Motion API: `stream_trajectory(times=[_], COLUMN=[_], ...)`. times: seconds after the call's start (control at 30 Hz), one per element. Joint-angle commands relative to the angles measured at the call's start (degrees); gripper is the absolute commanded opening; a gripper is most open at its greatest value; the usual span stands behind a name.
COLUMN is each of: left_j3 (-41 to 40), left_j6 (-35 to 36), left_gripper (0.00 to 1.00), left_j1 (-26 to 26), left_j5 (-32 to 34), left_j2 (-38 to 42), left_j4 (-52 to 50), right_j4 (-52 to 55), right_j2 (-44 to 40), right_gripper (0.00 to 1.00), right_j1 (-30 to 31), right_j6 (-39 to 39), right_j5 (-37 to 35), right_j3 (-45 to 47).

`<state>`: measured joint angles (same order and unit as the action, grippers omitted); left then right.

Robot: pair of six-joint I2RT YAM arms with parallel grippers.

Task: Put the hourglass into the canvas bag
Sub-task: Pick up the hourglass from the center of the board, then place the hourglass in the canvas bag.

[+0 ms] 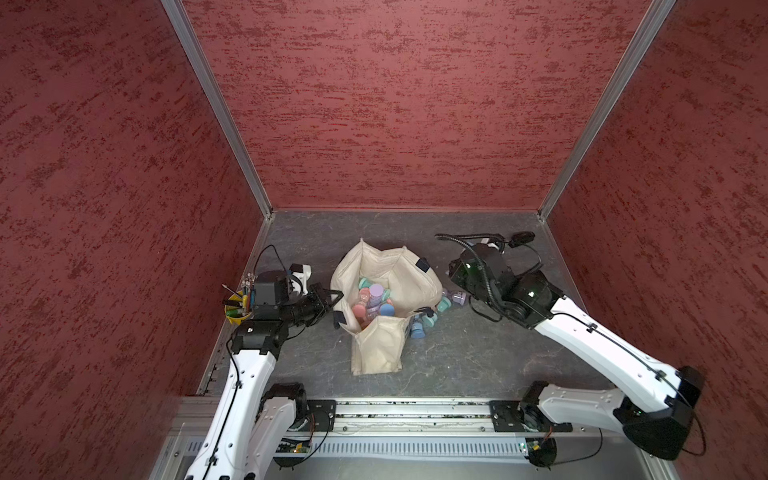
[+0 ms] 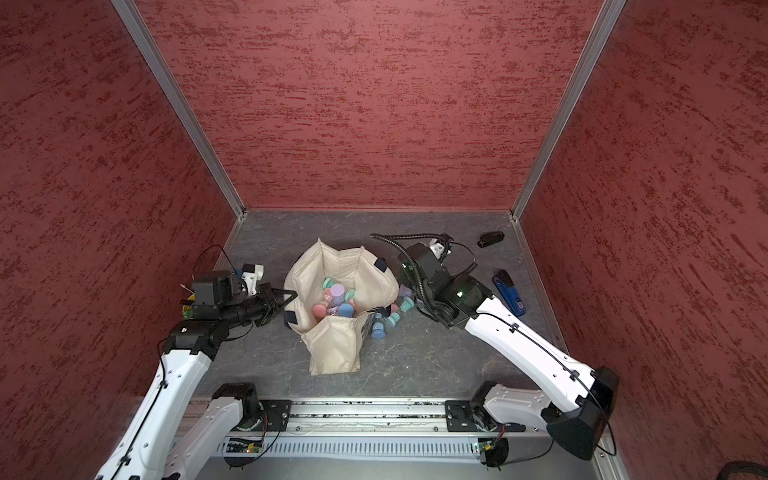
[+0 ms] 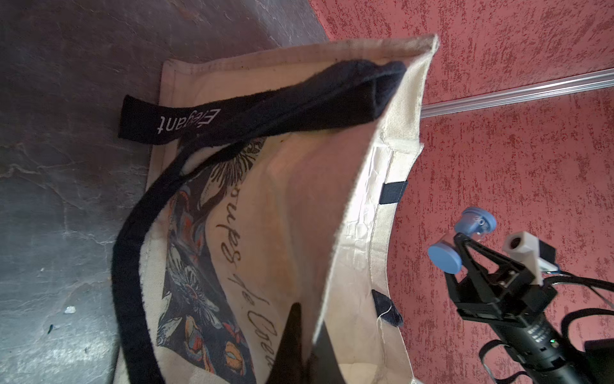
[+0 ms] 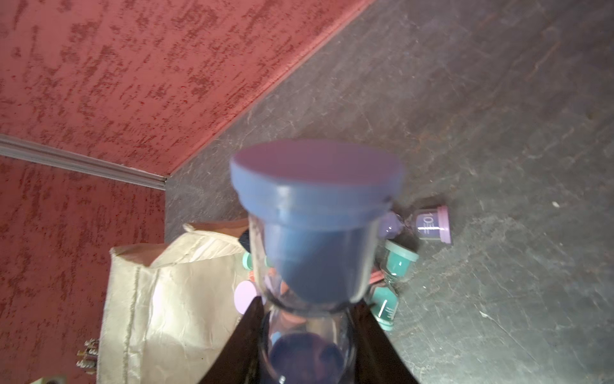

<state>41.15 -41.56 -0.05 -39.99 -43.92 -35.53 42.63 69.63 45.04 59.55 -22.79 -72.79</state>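
The cream canvas bag (image 1: pixel 399 266) (image 2: pixel 332 257) stands open mid-table with several pastel hourglasses (image 1: pixel 374 299) inside. My left gripper (image 1: pixel 336 296) (image 3: pixel 309 319) is shut on the bag's left rim, with the canvas edge pinched between its fingers. My right gripper (image 4: pixel 309 302) (image 3: pixel 461 237) is shut on the glass waist of a blue-capped hourglass (image 4: pixel 315 199) (image 3: pixel 445 257). It holds this in the air just right of the bag's rim (image 4: pixel 172 299). In both top views the right wrist hides this hourglass.
More hourglasses lie on the table right of the bag: a purple one (image 4: pixel 432 224), teal ones (image 4: pixel 398 261) and a blue one (image 1: pixel 417 328). A yellow pen cup (image 1: pixel 239 307) stands behind the left arm. A blue stapler (image 2: pixel 509 293) and a small black object (image 2: pixel 490 239) lie far right.
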Motion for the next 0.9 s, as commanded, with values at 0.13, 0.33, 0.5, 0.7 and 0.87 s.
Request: stream_trajectory(times=[0.13, 0.33, 0.5, 0.7, 0.87], left_j3=[1.0, 1.6, 1.2, 1.6, 2.1], left_j6=[0.3, 0.7, 0.5, 0.5, 0.6], left_gripper=[0.0, 0.0, 0.0, 0.0, 0.0], left_j1=[0.0, 0.0, 0.0, 0.0, -0.1], left_j5=[0.2, 0.2, 0.2, 0.2, 0.2], left_j2=[0.2, -0.2, -0.1, -0.3, -0.7], left_j4=[0.2, 0.1, 0.6, 0.3, 0.0], right_j4=[-5.7, -9.1, -8.3, -7.8, -8.0], right_j2=[4.7, 9.2, 13.2, 16.3, 17.7], right_gripper=[0.0, 0.0, 0.0, 0.0, 0.0], right_j1=[4.1, 9.2, 11.5, 12.3, 12.3], right_j6=[-11.1, -15.4, -17.3, -18.2, -19.1], right_j5=[1.0, 3.4, 5.4, 6.6, 8.7], right_j3=[-7.6, -11.3, -14.9, -16.8, -17.6])
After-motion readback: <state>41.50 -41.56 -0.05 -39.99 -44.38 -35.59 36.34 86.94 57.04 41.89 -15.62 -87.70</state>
